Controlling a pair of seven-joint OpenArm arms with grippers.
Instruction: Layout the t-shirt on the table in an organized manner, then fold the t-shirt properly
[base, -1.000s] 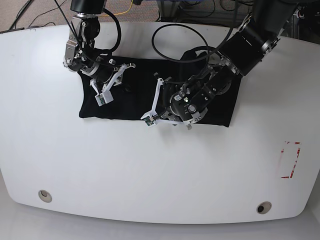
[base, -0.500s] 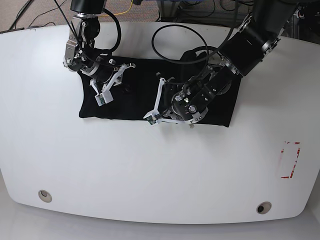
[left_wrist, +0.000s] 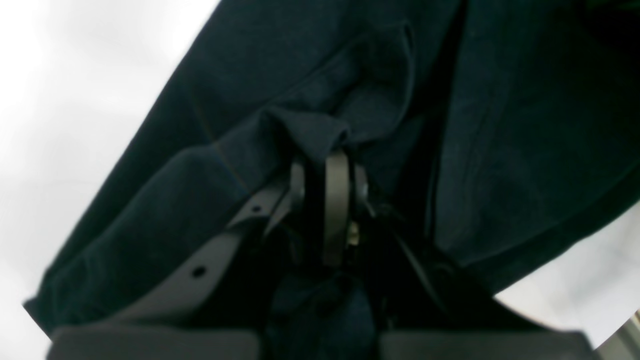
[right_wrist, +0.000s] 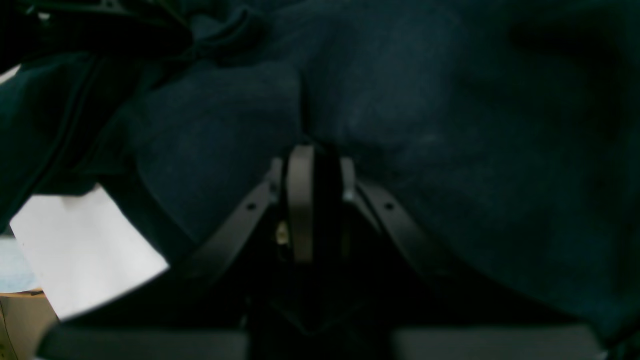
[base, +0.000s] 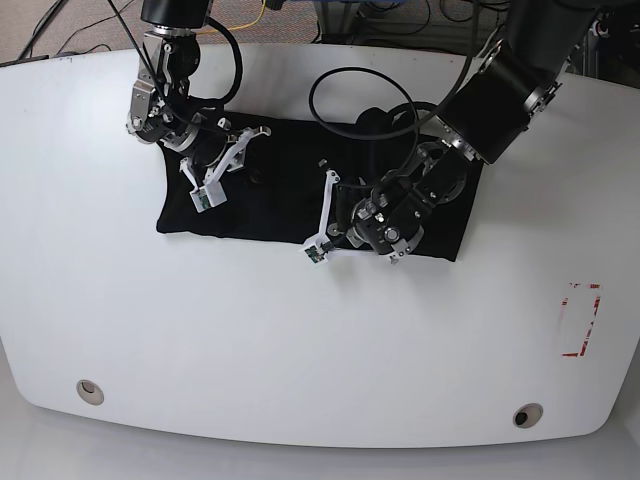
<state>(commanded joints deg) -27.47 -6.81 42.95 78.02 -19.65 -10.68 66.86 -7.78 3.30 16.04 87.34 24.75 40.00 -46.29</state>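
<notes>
**Both grippers pinching the black shirt on the white table**

The table (base: 120, 320) is carrying the t-shirt (base: 270, 205), which is lying as a wide dark band across its far middle. At the shirt's near edge, right of centre, the left gripper (left_wrist: 327, 150) is clamping a raised fold of the fabric, jaws drawn tight together. At the shirt's far left corner, the right gripper (right_wrist: 312, 150) is pressing into the cloth with jaws nearly closed, gripping a crease of the fabric.
</notes>
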